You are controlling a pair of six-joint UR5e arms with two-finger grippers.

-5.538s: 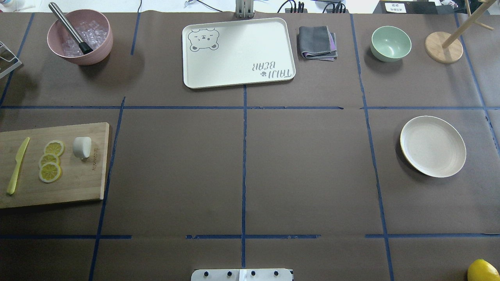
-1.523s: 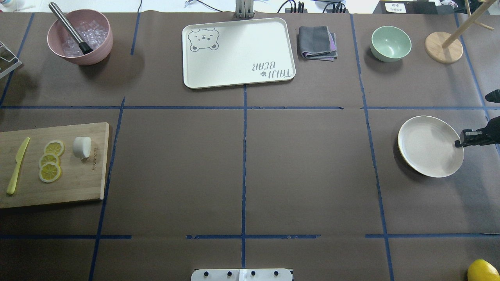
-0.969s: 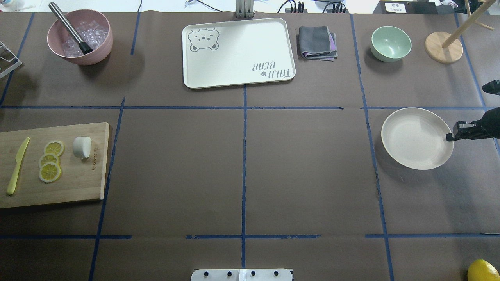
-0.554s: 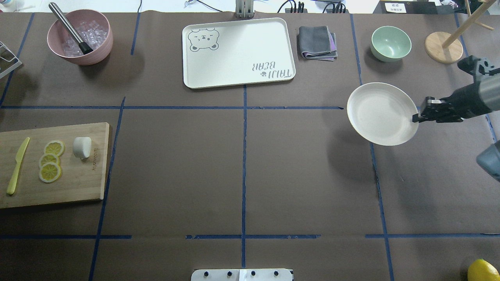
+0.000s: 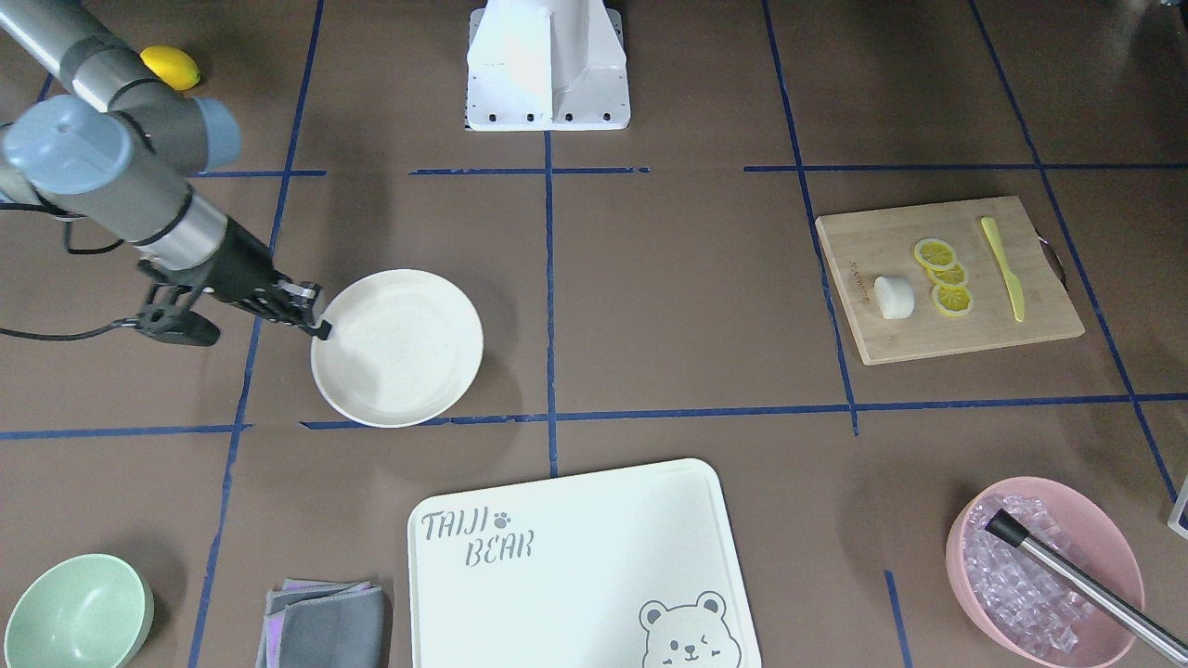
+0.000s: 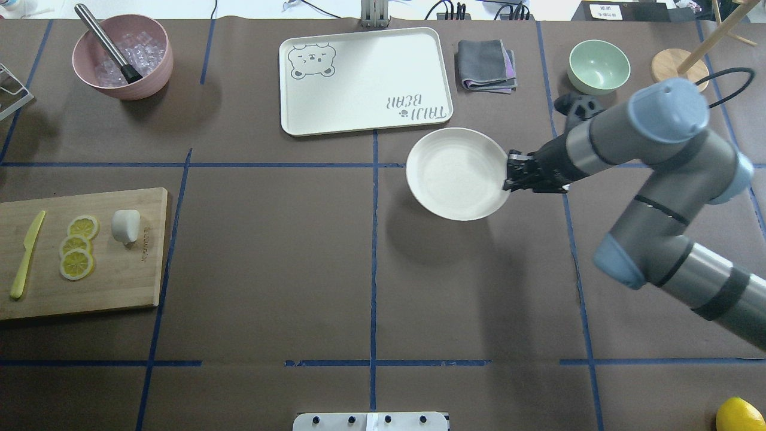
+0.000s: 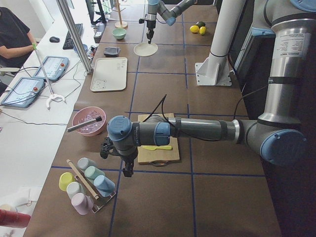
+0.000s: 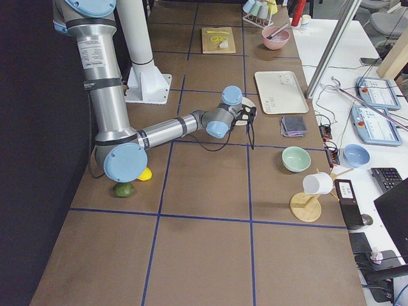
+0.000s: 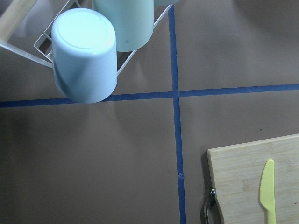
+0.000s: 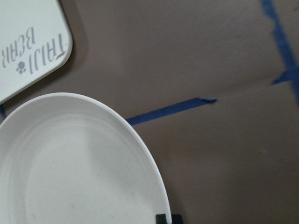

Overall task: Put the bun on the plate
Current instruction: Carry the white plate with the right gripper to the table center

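Observation:
The bun (image 6: 125, 226) (image 5: 894, 298) lies on the wooden cutting board (image 6: 119, 281) at the left, beside three lemon slices (image 6: 78, 245). The cream-white plate (image 6: 458, 173) (image 5: 397, 348) (image 10: 74, 163) hangs above the table near the middle, casting a shadow below it. My right gripper (image 6: 507, 175) (image 5: 320, 325) is shut on its right rim. My left gripper (image 7: 127, 169) shows only in the exterior left view, over the table between the board and a cup rack; I cannot tell whether it is open or shut.
A bear-printed tray (image 6: 365, 78) lies just behind the plate. A grey cloth (image 6: 486, 64) and green bowl (image 6: 598, 66) sit at the back right, a pink bowl of ice (image 6: 122, 57) at the back left. A yellow knife (image 6: 27, 254) is on the board. Upturned cups (image 9: 84, 56) fill the rack.
My right gripper came in from the right, closed on the plate's rim, lifted it and carried it left to near the table's middle. The bun has not moved.

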